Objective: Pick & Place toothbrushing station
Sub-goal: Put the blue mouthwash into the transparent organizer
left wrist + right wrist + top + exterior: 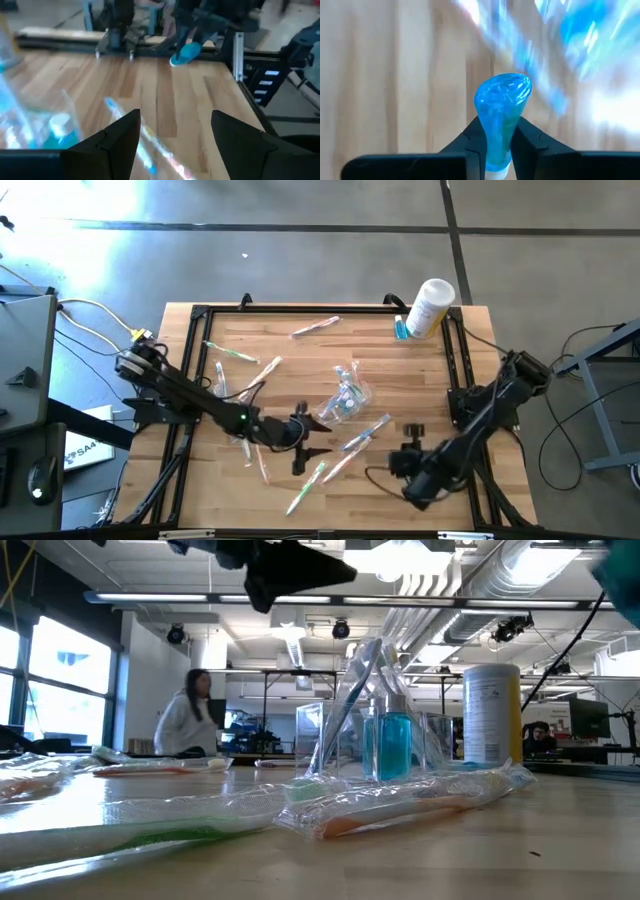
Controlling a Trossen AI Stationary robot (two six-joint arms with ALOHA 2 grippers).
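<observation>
Several wrapped toothbrushes [365,432] lie flat and scattered over the wooden table [300,350]. A clear crinkly bag [348,395] holding teal tubes [392,745] sits on the table near its middle. My right gripper [496,145], over the table's near right part [408,448], is shut on one teal tube [501,107] above the wood. My left gripper [318,436] hovers open on the near side of the bag, pointing toward the table's right edge. One wrapped toothbrush [147,135] lies below and between its fingers [120,132]. My right gripper pinches the teal tube between its two fingers [470,140], on the narrow part [497,142] between its white cap [495,175] and its flared flat end [502,92]. The fingers slant steeply down from above. The tube sticks out past the fingertips, lifted clear of the table.
A white bottle [432,305] stands upright at the far right corner with a small teal thing [402,328] beside it. A black frame [455,370] runs round the table's edges. Beyond the table, a person [185,720] shows in the low view.
</observation>
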